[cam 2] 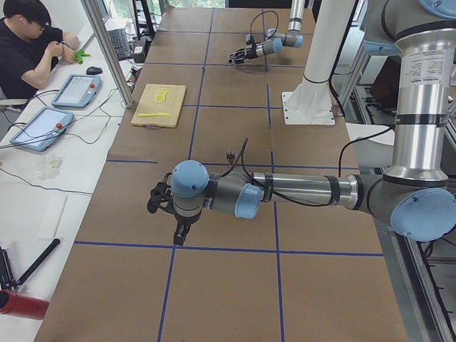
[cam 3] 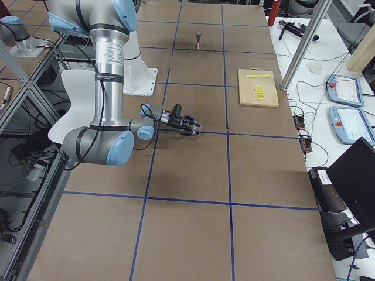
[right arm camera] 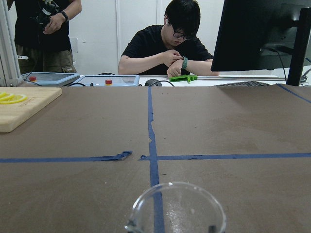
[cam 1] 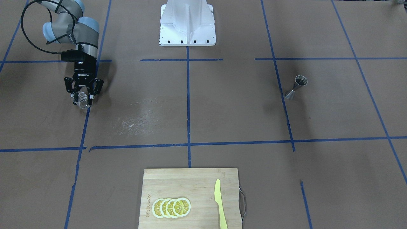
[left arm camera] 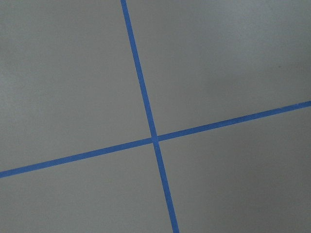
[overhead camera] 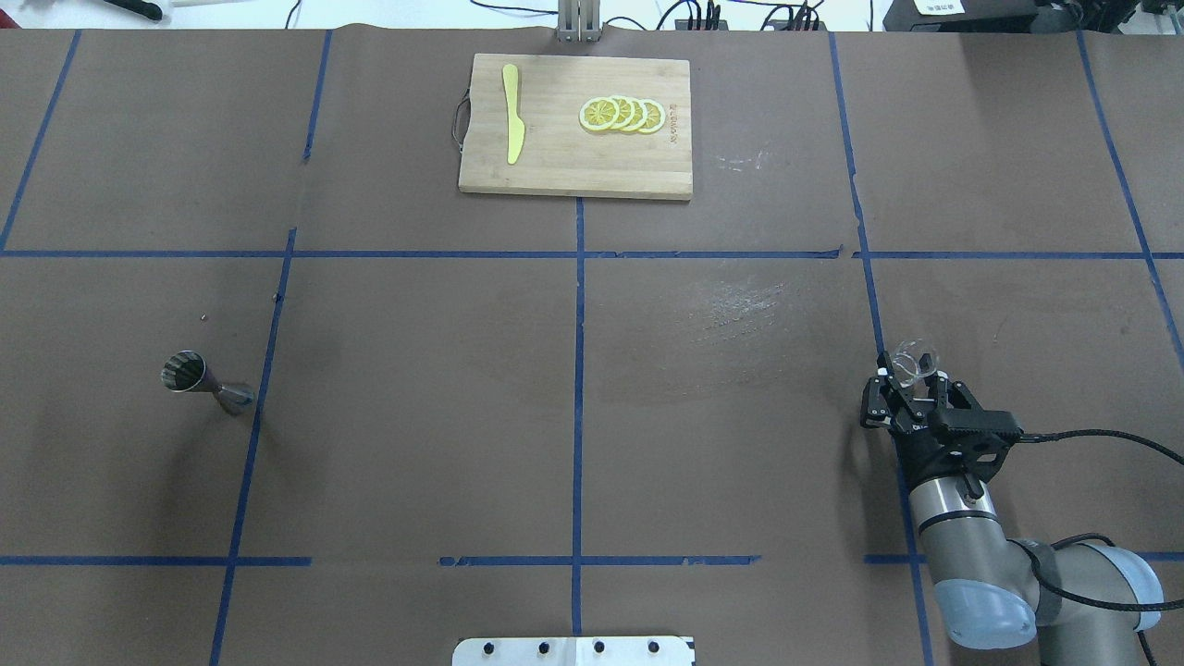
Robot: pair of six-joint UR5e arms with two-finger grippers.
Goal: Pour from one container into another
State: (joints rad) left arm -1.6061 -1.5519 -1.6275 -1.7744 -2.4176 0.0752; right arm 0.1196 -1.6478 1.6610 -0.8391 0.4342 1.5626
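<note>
The right gripper holds the glass cup, right side — the metal cup stands far left. No pouring yet. Left gripper — open, empty.

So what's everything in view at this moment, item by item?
glass cup: one, clear, gripped at the table's right side.
jigger: one, silvery, upright on the table's left side, far from the cup.
cutting board: one, light wood, middle of the far edge.
lemon slices: four, yellow, overlapping on the board.
knife: one, yellow, on the board, apart from the slices.
table: one, brown with a blue tape grid.
base mount: one, white, middle of the near edge.
operators: two, black tops, beyond the far edge.
right end effector: one, black, shut on the glass cup.
left end effector: one, black, over bare table; open.
</note>
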